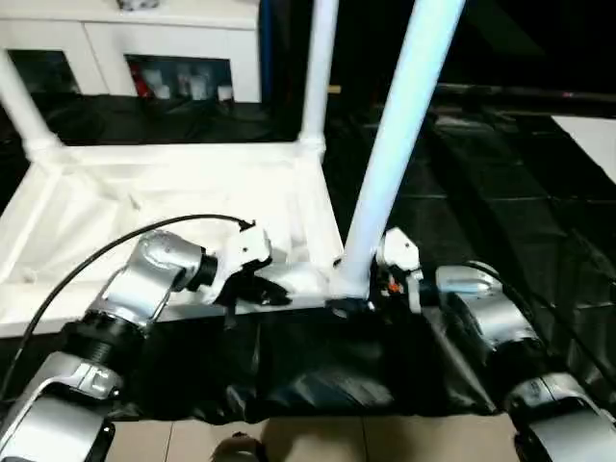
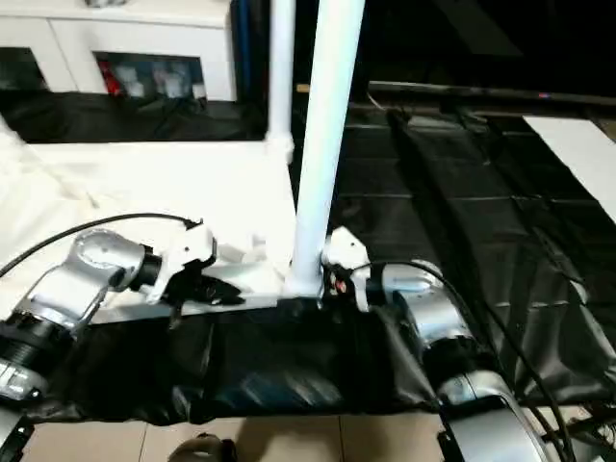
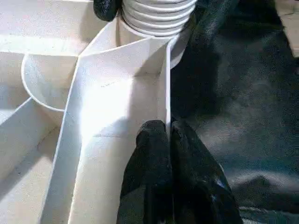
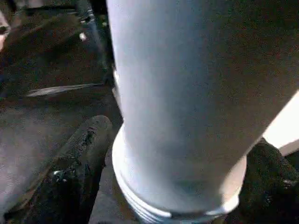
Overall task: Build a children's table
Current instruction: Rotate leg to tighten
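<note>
The children's table lies upside down on the black-covered work table, its white ribbed top facing up. Three white legs stand in its corners: far left, far right and near right. My left gripper is shut on the thin rim wall of the top, close to the near right corner socket. My right gripper stands open around the base of the near right leg, one black finger on each side. The leg's threaded end sits in the socket.
The black cover stretches to the right of the top and hangs over the work table's front edge. Behind stands a white cabinet with glass doors. A white surface lies at the far right. Floor tiles show below.
</note>
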`<state>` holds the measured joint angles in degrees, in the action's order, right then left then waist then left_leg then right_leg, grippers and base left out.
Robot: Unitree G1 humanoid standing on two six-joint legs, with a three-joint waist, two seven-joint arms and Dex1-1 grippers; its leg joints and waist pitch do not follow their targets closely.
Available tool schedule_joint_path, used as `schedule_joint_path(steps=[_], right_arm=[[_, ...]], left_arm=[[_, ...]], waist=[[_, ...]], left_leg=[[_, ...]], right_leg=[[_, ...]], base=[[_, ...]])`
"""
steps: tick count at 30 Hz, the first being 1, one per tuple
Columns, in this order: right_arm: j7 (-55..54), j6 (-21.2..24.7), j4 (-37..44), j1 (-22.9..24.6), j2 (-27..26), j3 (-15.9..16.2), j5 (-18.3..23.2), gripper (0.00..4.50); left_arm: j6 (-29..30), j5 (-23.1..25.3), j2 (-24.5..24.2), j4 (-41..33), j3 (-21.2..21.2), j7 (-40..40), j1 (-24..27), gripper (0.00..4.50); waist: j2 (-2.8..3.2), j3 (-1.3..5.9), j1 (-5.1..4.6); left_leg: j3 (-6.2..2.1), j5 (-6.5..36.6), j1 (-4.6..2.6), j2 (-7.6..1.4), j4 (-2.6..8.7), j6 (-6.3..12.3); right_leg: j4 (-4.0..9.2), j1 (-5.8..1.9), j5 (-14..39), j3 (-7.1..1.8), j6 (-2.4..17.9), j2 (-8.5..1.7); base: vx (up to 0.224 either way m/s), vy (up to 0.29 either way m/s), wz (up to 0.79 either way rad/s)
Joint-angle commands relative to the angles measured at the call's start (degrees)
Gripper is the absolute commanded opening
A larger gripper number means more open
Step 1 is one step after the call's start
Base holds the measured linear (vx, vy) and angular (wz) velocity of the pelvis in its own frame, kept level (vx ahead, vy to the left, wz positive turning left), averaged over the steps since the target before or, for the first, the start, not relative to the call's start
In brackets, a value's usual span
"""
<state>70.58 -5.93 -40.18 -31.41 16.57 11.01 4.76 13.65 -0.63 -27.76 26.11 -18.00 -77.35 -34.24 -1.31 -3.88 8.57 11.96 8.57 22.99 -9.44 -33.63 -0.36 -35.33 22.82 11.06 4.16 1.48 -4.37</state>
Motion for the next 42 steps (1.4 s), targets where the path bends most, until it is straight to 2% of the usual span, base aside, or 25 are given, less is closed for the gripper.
schedule_joint_path(steps=[1,4,5,10,11,16,18,19,21,22,23,24,25,27,29,31,32,33,34,35,36,37,38,39,42], right_arm=[[3.09,1.08,1.81,0.82,-0.2,2.2,0.33,3.42],[4.81,2.77,4.91,2.08,0.08,2.58,1.83,3.3],[4.85,3.11,5.44,2.43,-0.02,2.68,2.01,3.04],[4.4,4.23,6.07,3.52,-0.58,2.54,2.35,2.83],[3.1,4.52,5.87,4.13,-1.08,2.1,2.2,2.83],[-4.77,6.71,5.06,4.94,-3.81,-0.31,2.59,2.81],[-12.28,7.15,2.32,4.18,-6.32,-2.31,2.01,2.81],[-16.27,7.05,0.69,3.68,-7.72,-3.41,1.77,2.81],[-21.19,7.02,-1.35,2.98,-9.3,-4.62,1.34,2.81],[-26.17,7.04,-3.56,2.17,-11.1,-5.88,1.12,2.81],[-29.62,7.0,-5.15,1.52,-12.33,-6.64,1.0,2.8],[-35.66,7.4,-7.98,0.13,-15.03,-8.36,1.43,2.8],[-35.66,7.4,-7.98,0.13,-15.03,-8.36,1.43,2.8],[-44.24,7.29,-11.54,-2.14,-17.73,-9.54,0.41,2.8],[-45.6,6.88,-12.46,-2.68,-18.29,-9.77,0.07,2.8],[-46.13,5.15,-13.54,-3.39,-18.95,-9.35,-1.02,2.8],[-46.12,4.59,-13.73,-3.49,-19.06,-9.29,-1.24,3.15],[-46.36,3.95,-14.15,-3.69,-19.2,-9.3,-1.49,3.15],[-45.27,3.58,-14.1,-3.85,-18.96,-9.69,-1.06,3.5],[-42.33,3.45,-13.72,-4.02,-18.37,-9.94,-0.34,3.51],[-41.24,3.39,-13.45,-4.01,-18.13,-9.82,-0.23,3.51],[-38.42,2.94,-12.3,-3.84,-17.07,-9.05,-0.35,3.76],[-36.91,2.61,-11.7,-3.72,-16.39,-8.57,-0.44,3.91],[-34.58,2.61,-10.77,-3.44,-15.51,-7.96,-0.35,3.91],[-25.99,1.98,-7.11,-1.89,-12.09,-5.47,-0.16,3.91]], left_arm=[[-1.41,-2.72,1.0,-3.15,-0.18,-1.14,-1.19,0.0],[-1.43,-2.75,0.11,-3.45,-0.66,-2.8,-0.49,0.0],[-1.46,-2.72,0.01,-3.41,-0.74,-2.89,-0.31,0.0],[-1.91,-2.01,0.25,-2.66,-0.69,-2.23,-0.03,0.0],[-2.07,-1.3,0.99,-1.64,-0.37,-0.39,-0.35,0.0],[-0.96,0.13,3.51,0.52,0.51,5.76,-1.44,0.0],[0.14,0.6,5.5,1.49,1.24,9.71,-2.09,0.0],[0.33,0.96,6.47,1.86,1.36,11.48,-2.38,0.0],[0.89,1.55,7.6,2.37,1.39,13.66,-2.76,0.0],[1.22,2.23,8.9,2.98,1.36,16.12,-3.19,0.0],[1.65,2.62,9.87,3.36,1.37,17.8,-3.51,0.0],[2.37,3.26,11.89,4.26,1.59,21.37,-4.23,0.0],[2.37,3.26,11.89,4.26,1.59,21.37,-4.23,0.0],[3.01,3.64,14.41,5.36,2.23,25.23,-5.12,0.0],[3.17,3.67,14.92,5.43,2.38,25.82,-5.19,0.0],[3.07,3.69,15.56,5.16,2.33,25.78,-5.11,0.0],[2.98,3.67,15.63,5.01,2.25,25.58,-5.03,0.0],[2.91,3.68,15.7,4.92,2.16,25.51,-4.97,0.0],[2.55,3.42,15.39,4.27,1.92,24.36,-4.6,0.0],[1.72,3.06,14.63,3.43,1.64,22.59,-4.04,0.0],[1.27,2.96,14.34,3.25,1.57,22.07,-3.88,0.0],[0.38,2.51,13.39,2.74,1.54,20.35,-3.4,0.0],[0.18,2.37,13.13,2.59,1.55,19.88,-3.26,0.0],[-0.72,2.01,12.41,2.26,1.39,18.31,-2.94,0.0],[-2.24,1.71,9.76,1.69,0.51,13.92,-2.17,0.0]], waist=[[0.48,4.13,-0.1],[0.49,4.17,0.04],[0.52,4.26,0.16],[0.57,4.24,0.24],[0.76,4.23,0.28],[0.86,4.13,0.38],[1.22,3.87,0.08],[1.13,3.9,-0.09],[1.04,3.5,-0.99],[1.02,3.53,-1.19],[1.37,3.39,-1.62],[1.46,3.36,-1.8],[1.4,3.25,-2.14],[1.38,3.13,-2.94],[1.44,3.18,-3.23],[1.53,3.31,-3.48],[1.43,3.23,-3.53],[1.48,3.17,-3.51],[1.31,3.19,-3.53],[1.26,3.14,-3.53],[1.3,3.18,-3.52],[1.38,3.17,-3.58],[1.34,3.35,-3.67],[1.58,3.49,-3.69],[1.61,3.67,-3.44]], left_leg=[[-2.43,18.94,-2.57,-4.98,4.52,-1.22],[-2.41,18.47,-2.56,-5.04,4.52,-0.93],[-2.4,17.93,-2.55,-5.03,4.46,-0.79],[-2.4,18.18,-2.54,-4.96,4.46,-1.08],[-2.46,18.65,-2.57,-4.99,4.51,-1.46],[-2.61,20.53,-2.81,-5.0,4.7,-2.53],[-2.95,23.57,-3.01,-4.86,4.77,-3.97],[-3.06,24.34,-3.03,-4.89,4.81,-4.43],[-3.69,29.01,-3.42,-4.75,4.92,-5.88],[-3.89,29.58,-3.33,-4.77,4.96,-6.11],[-4.09,30.65,-3.14,-4.76,5.24,-6.51],[-4.39,32.83,-3.44,-4.8,5.39,-7.15],[-4.39,33.82,-3.46,-4.76,5.48,-7.46],[-4.65,37.68,-4.35,-4.43,5.17,-8.08],[-4.84,38.48,-4.28,-4.32,5.19,-7.65],[-4.92,38.11,-3.91,-4.46,5.59,-7.41],[-4.85,38.34,-3.86,-4.47,5.65,-7.41],[-4.69,39.14,-4.23,-4.43,5.58,-7.39],[-4.57,39.23,-4.41,-4.37,5.44,-7.27],[-4.57,38.79,-4.39,-4.34,5.31,-6.81],[-4.61,38.2,-4.08,-4.39,5.35,-6.39],[-4.68,37.78,-3.89,-4.47,5.48,-6.37],[-4.72,36.99,-3.52,-4.55,5.67,-6.3],[-4.58,35.8,-3.4,-4.61,5.8,-6.25],[-3.92,32.69,-3.33,-4.59,5.76,-5.27]], right_leg=[[4.38,-1.72,14.33,-3.38,11.72,-5.71],[4.29,-1.68,13.57,-3.35,11.88,-5.63],[4.19,-1.72,12.71,-3.33,11.97,-5.63],[4.21,-1.67,12.79,-3.29,12.17,-5.61],[4.3,-1.7,13.56,-3.32,11.87,-5.68],[4.52,-1.53,15.04,-3.35,11.57,-5.7],[5.09,-1.35,19.66,-3.41,10.75,-6.11],[5.17,-1.33,20.81,-3.39,10.54,-6.24],[5.94,-1.01,27.61,-3.13,9.0,-6.44],[5.96,-1.19,28.72,-3.05,8.44,-6.51],[6.1,-1.22,29.93,-2.97,7.7,-6.41],[6.3,-1.12,31.19,-2.72,7.05,-6.36],[6.39,-1.0,31.42,-2.69,6.93,-6.27],[6.98,-0.31,32.93,-2.49,6.48,-6.2],[7.32,-0.59,33.61,-2.27,5.73,-6.29],[7.18,-0.99,30.63,-2.02,5.91,-6.15],[7.25,-0.92,30.26,-1.97,5.88,-6.11],[7.36,-0.57,30.05,-1.96,5.99,-6.09],[7.46,-0.4,30.09,-1.94,6.07,-6.19],[7.61,-0.52,30.46,-1.87,6.06,-6.48],[7.56,-0.8,30.52,-1.85,5.88,-6.67],[7.45,-0.9,30.26,-1.88,5.88,-6.72],[7.14,-1.24,28.88,-1.92,6.04,-6.68],[6.78,-1.28,26.19,-2.04,6.78,-6.49],[6.24,-1.42,19.67,-2.39,9.05,-6.28]], base=[[0.0,0.0,0.0],[0.0,0.0,0.0],[0.0,0.0,0.0],[0.0,0.0,0.0],[0.0,0.0,0.0],[0.0,0.0,0.0],[0.0,0.0,0.0],[0.0,0.0,0.0],[0.0,0.0,0.0],[0.0,0.0,0.0],[0.0,0.0,0.0],[0.0,0.0,0.0],[0.0,0.0,0.0],[0.0,0.0,0.0],[0.0,0.0,0.0],[0.0,0.0,0.0],[0.0,0.0,0.0],[0.0,0.0,0.0],[0.0,0.0,0.0],[0.0,0.0,0.0],[0.0,0.0,0.0],[0.0,0.0,0.0],[0.0,0.0,0.0],[0.0,0.0,0.0],[0.0,0.0,0.0]])
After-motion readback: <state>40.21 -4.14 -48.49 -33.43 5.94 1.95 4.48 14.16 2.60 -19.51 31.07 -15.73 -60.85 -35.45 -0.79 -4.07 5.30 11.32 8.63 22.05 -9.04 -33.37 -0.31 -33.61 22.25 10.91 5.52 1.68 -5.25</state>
